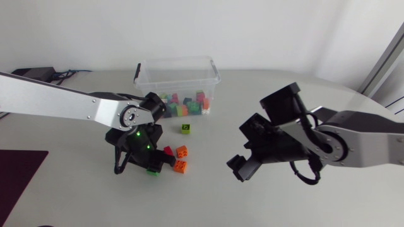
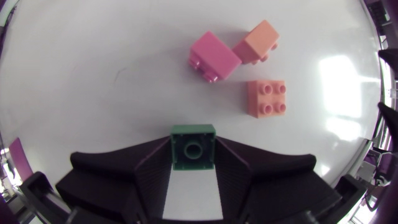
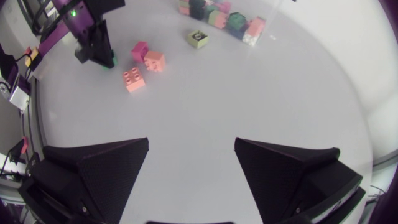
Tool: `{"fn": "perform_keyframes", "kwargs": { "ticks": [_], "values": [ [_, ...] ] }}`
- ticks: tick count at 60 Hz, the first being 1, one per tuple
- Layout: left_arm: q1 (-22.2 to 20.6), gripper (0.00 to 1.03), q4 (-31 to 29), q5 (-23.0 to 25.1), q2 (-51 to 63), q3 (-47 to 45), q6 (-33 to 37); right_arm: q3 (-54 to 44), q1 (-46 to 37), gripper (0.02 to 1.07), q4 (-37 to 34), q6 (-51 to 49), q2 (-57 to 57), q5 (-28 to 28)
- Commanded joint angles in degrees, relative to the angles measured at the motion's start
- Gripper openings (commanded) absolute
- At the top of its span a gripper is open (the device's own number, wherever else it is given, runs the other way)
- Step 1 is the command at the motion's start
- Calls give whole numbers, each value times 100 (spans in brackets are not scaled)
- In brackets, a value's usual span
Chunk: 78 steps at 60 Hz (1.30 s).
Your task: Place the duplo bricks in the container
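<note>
My left gripper (image 1: 151, 166) is down at the table, shut on a green duplo brick (image 2: 193, 147) that sits between its fingertips. Just ahead of it lie a red brick (image 1: 168, 151) and two orange bricks (image 1: 182, 151) (image 1: 180, 166); the left wrist view shows the same red brick (image 2: 212, 56) and orange bricks (image 2: 258, 42) (image 2: 267, 98). A lime brick (image 1: 185, 128) lies alone nearer the clear container (image 1: 178, 67), which holds several coloured bricks. My right gripper (image 1: 243, 156) hangs open over bare table right of the loose bricks, nothing between its fingers (image 3: 106, 168).
The clear container stands at the back middle with a black handle (image 1: 136, 72) on its left end. A dark mat (image 1: 19, 176) lies at the front left. Bare table lies between the two arms.
</note>
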Motion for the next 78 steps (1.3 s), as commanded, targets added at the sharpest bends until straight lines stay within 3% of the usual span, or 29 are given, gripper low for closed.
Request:
{"fn": "perform_keyframes", "kwargs": {
  "ticks": [1, 8, 16, 41, 78],
  "values": [
    [154, 20, -87, 90, -448, 50, 213, 265, 139, 102, -1, -280, 446, -73],
    [294, 20, -333, 151, -756, 199, 468, 730, 376, 102, -432, -376, 1053, -152],
    [514, 20, -351, 187, -1116, 314, 697, 1012, 657, 102, -423, -596, 1361, -530],
    [1340, 20, -201, 802, -1441, 859, 1286, 2154, 1246, 102, -651, -1079, 2855, -424],
    [1639, 20, 607, 1356, -1169, 1931, 1400, 3622, 1483, 100, -1601, -1457, 3953, -73]
  ]
}}
